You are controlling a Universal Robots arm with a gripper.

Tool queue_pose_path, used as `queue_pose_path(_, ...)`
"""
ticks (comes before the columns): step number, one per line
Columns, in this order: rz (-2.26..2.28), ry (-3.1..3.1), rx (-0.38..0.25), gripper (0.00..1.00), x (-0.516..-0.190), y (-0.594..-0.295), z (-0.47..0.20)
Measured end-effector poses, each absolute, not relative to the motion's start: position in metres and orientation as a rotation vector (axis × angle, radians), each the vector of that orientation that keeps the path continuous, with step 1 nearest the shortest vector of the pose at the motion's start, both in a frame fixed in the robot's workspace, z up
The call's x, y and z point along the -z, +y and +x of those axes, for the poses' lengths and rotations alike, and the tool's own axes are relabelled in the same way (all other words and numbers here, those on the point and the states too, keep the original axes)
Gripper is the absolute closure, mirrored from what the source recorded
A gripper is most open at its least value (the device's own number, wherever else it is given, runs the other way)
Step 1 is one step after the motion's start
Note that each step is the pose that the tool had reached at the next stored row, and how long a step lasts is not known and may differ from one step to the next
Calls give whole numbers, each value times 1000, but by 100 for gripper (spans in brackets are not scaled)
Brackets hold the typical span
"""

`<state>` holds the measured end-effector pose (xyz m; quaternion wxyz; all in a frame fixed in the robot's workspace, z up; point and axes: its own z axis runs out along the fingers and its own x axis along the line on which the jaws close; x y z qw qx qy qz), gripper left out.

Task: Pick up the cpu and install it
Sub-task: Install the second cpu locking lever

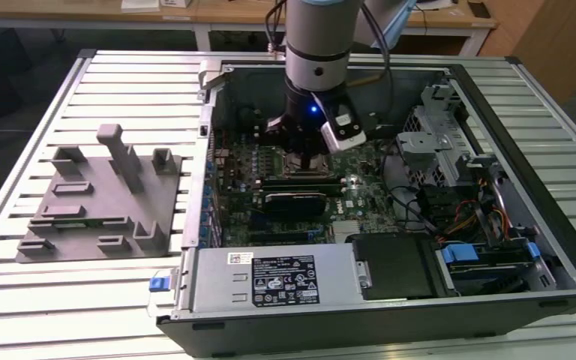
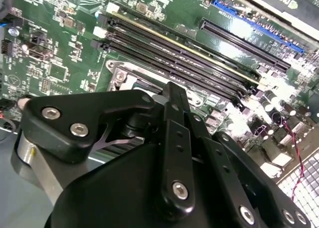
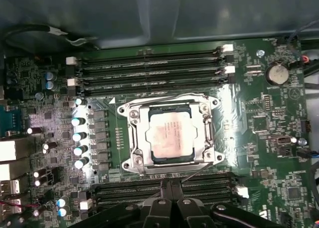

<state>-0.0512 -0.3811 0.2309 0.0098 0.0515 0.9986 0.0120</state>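
cpu [image 3: 171,136] in socket frame [image 3: 132,138] (memory slots [image 3: 149,71] flanking)

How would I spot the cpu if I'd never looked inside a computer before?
Look in the open computer case on the slatted table, at the green motherboard beneath the robot's hand. Between two banks of long black memory slots sits a square metal socket frame. The cpu is the flat, pale silver square inside that frame.

Inside the open computer case [image 1: 528,225], we see the gripper [image 3: 169,190] hang over the motherboard [image 3: 269,133], hemmed by memory slots [image 3: 149,71] flanking the socket frame [image 3: 172,133].
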Motion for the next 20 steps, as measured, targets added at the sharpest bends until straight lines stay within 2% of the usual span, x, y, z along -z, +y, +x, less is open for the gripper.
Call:
queue_pose_path(13,152,3115,-46,89,-219,-387,-70)
queue_pose_path(20,152,3113,-101,89,-214,-391,-77)
